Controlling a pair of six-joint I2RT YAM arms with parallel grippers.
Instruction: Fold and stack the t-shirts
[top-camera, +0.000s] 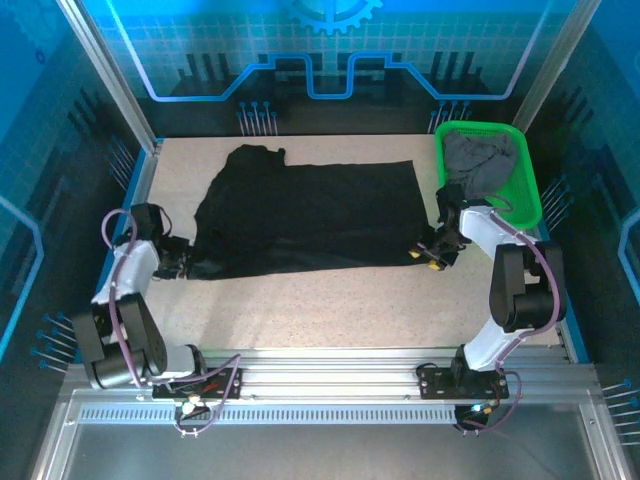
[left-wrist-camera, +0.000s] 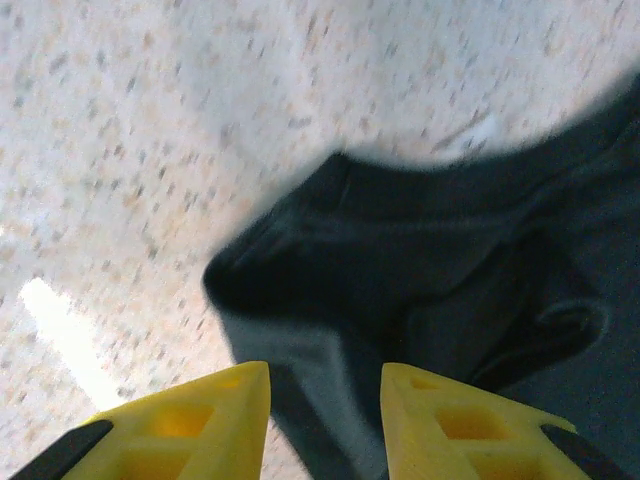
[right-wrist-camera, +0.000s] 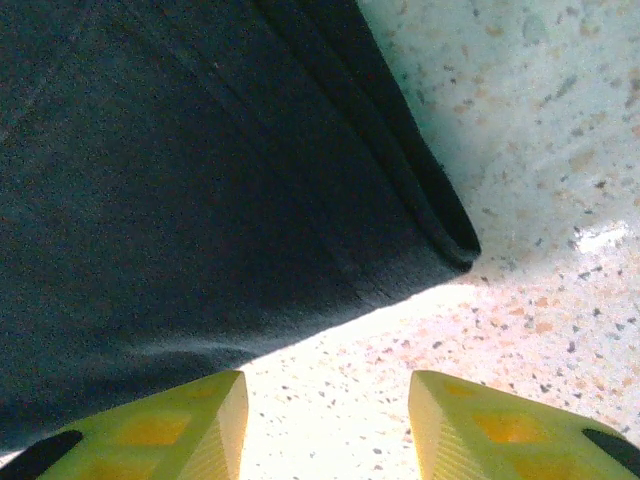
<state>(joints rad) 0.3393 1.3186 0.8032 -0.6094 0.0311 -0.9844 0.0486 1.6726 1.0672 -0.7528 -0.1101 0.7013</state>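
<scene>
The black t-shirt (top-camera: 310, 215) lies spread flat across the middle of the table (top-camera: 330, 310), its long side running left to right. 1 bunched part pokes toward the far edge at its far-left corner. The dark grey t-shirt (top-camera: 480, 160) sits crumpled inside the green mesh basket (top-camera: 478, 126) at the table's far-right corner, near the black t-shirt's right edge.

The left gripper (top-camera: 182, 260) is low at the black t-shirt's near-left corner. In the left wrist view this gripper (left-wrist-camera: 325, 425) is parted. Its 2 yellow fingers (left-wrist-camera: 440, 425) stand apart, and a strip of the black t-shirt (left-wrist-camera: 420, 290) runs down into the gap between them. The cloth's rumpled corner lies just ahead of the tips, with bare speckled table to the left of it. Whether either finger touches the cloth cannot be told.

The right gripper (top-camera: 432, 256) is low at the shirt's near-right corner, between the shirt and the basket's near end. In the right wrist view this gripper (right-wrist-camera: 325, 430) is also spread wide and holds nothing, and bare table shows in the gap between its 2 fingers. The black t-shirt (right-wrist-camera: 180, 180) lies just ahead, its hemmed corner pointing right and its edge slanting down toward the finger at the picture's left. That finger is right at the cloth's edge, while the other is over bare table.
</scene>
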